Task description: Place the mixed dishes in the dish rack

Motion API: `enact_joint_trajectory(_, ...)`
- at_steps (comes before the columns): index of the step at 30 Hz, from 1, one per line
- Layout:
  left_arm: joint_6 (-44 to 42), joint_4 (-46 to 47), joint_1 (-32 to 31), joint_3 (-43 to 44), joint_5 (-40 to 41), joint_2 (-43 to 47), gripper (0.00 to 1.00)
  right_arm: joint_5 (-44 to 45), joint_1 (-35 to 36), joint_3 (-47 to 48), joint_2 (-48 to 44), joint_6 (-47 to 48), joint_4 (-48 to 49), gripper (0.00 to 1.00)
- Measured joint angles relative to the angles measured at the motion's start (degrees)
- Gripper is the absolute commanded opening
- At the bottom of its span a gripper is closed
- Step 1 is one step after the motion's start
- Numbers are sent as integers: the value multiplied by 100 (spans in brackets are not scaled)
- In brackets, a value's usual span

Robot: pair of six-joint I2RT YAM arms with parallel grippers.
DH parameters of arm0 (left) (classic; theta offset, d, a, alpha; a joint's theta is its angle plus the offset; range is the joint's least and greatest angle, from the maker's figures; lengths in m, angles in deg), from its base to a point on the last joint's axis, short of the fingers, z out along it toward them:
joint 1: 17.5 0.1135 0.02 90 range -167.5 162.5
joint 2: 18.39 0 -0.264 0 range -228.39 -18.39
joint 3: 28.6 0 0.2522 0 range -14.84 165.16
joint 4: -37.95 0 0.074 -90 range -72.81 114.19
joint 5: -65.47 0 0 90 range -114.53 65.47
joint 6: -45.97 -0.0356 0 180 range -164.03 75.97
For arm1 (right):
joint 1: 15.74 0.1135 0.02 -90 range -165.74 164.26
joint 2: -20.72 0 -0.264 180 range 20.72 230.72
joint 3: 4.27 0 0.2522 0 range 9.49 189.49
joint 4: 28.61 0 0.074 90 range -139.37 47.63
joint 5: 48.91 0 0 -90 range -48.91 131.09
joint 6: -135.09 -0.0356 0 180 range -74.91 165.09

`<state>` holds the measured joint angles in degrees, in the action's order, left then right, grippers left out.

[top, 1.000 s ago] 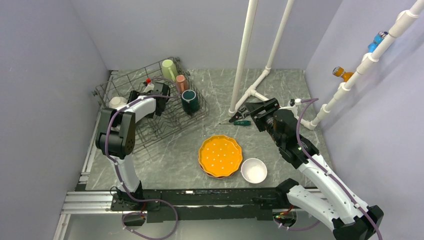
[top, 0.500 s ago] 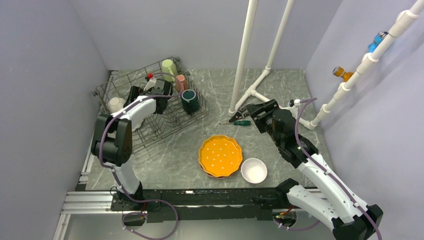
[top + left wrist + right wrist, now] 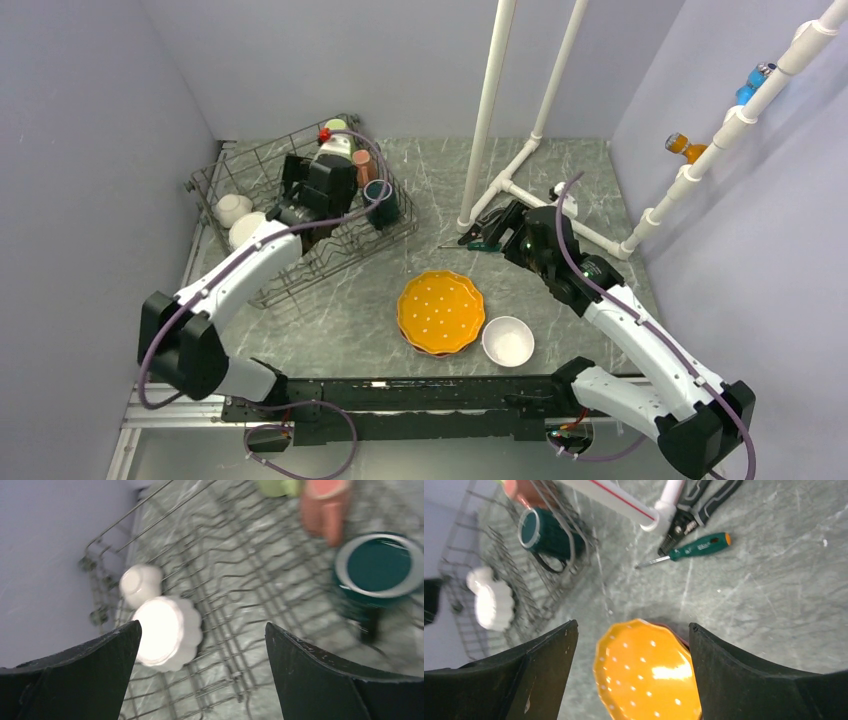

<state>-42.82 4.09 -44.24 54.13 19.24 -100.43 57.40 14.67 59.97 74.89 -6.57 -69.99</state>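
The dish rack (image 3: 330, 255) stands at the back left. It holds a pale green mug (image 3: 337, 127), a pink mug (image 3: 365, 165), a dark teal mug (image 3: 381, 200), a scalloped bowl (image 3: 245, 230) and a small white cup (image 3: 232, 208). My left gripper (image 3: 305, 195) hovers open and empty above the rack; its wrist view shows the scalloped bowl (image 3: 167, 632), the teal mug (image 3: 378, 567) and the rack wires (image 3: 235, 595) below. Stacked orange dotted plates (image 3: 440, 312) and a plain white bowl (image 3: 508, 340) sit on the table. My right gripper (image 3: 497, 226) is open and empty, above and behind the plates (image 3: 649, 672).
Black-handled pliers (image 3: 696, 505) and a green screwdriver (image 3: 696, 546) lie by the foot of the white pipes (image 3: 485, 110) at the back centre. Grey walls close in the left, back and right sides. The rack's right edge (image 3: 569, 545) is near the pipes.
My left arm has risen and swung right over the rack, and the scalloped bowl now shows in the rack's left end. My right gripper has sunk and tipped down toward the plates.
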Motion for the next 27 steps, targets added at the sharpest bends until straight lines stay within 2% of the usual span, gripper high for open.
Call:
enact_joint_trajectory(3, -317, 420, -435, -304, -525, 400, 100, -227, 0, 0, 52, 407, -254, 94)
enact_joint_trajectory(7, -529, 743, -761, -577, -1495, 723, 99, -514, 0, 0, 94, 721, -619, 94)
enact_joint_trajectory(10, -505, 741, -796, -511, -2463, 868, 99, -608, 24, -7, 289, 822, -1088, 86)
enact_joint_trajectory(13, -459, 514, -796, 0, -3309, 837, 99, -562, 160, -120, 363, 776, -1438, 70)
enact_joint_trajectory(17, -444, 686, -796, 369, -4103, 942, 99, -470, 501, -579, 146, 378, -1670, 68)
enact_joint_trajectory(19, -472, 1078, -813, -94, -4280, 1213, 99, -411, 728, -776, 133, 46, -1797, 69)
enact_joint_trajectory(22, -597, 1130, -935, -828, -4234, 1543, 99, -245, 1008, -841, 328, -494, -1976, 70)
enact_joint_trajectory(27, -920, 1075, -1327, -944, -3888, 1506, 99, 17, 1226, -850, 778, -1622, -2194, 70)
